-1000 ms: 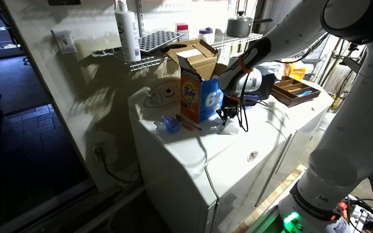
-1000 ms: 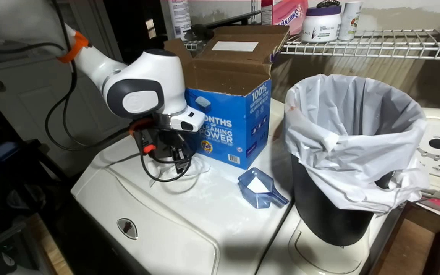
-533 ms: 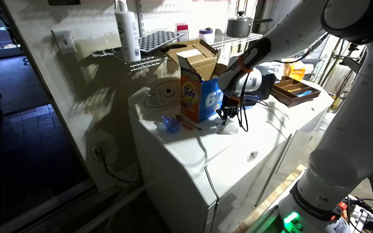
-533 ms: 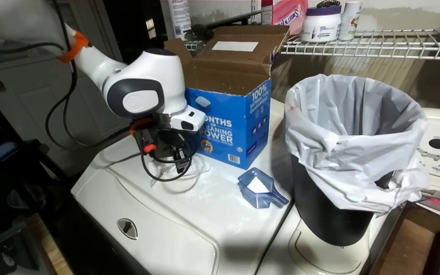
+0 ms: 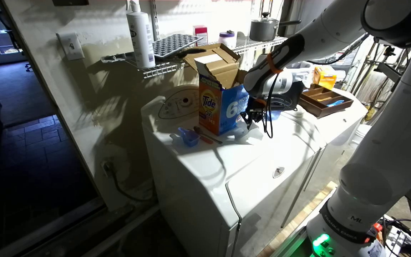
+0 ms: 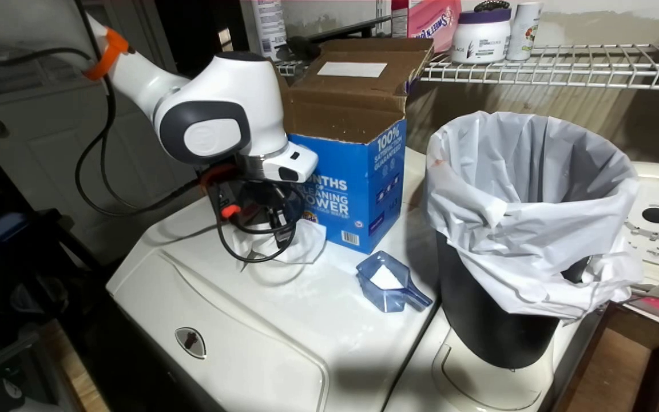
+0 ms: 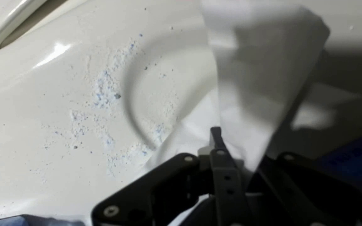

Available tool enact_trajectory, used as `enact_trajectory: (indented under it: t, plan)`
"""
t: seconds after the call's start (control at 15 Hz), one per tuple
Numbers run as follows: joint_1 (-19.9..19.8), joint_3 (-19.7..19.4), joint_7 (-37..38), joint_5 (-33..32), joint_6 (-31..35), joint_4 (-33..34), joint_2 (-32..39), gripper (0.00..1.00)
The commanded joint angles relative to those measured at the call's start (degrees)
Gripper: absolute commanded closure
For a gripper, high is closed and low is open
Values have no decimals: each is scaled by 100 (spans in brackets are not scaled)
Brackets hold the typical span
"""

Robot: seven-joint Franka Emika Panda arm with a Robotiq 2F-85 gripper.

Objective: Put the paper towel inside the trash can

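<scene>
The fingers are gripping a fold of the paper towel, and the loose sheet is sticking out beyond their tips. They are holding it between the front edge of the tabletop and the cardboard box, which is standing toward the back edge; whether the lowest corner of the sheet is touching the surface, I'm not managing to tell from here. So narrow a pinch is probably suiting something limp: much of the sheet is hanging free and should be falling cleanly on release. The trash can is standing just past the side edge, on the neighbouring machine top, presumably so that it is sitting within reach of the arm. Its liner is folding down over the rim, likely for holding the mouth wide. The wrist view is making the grip plain; in both exterior views the fingers are also showing at the towel. The wrist view is also showing bluish grains lying scattered across the tabletop, which I'm not picking out elsewhere. In an exterior view a blue scoop is lying near the opposite side edge, and the arm is seemingly blocking most of the trash can. In an exterior view a second scoop is resting by the box, near the edge facing the trash can.
</scene>
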Motion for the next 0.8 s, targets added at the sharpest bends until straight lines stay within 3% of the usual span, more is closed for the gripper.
enact_trajectory:
  t: [0.0, 0.73]
  plan:
    - [-64, -27, 159, -36, -98, -6, -282, 99]
    - [-75, 0, 393, -94, -68, 15, -395, 99]
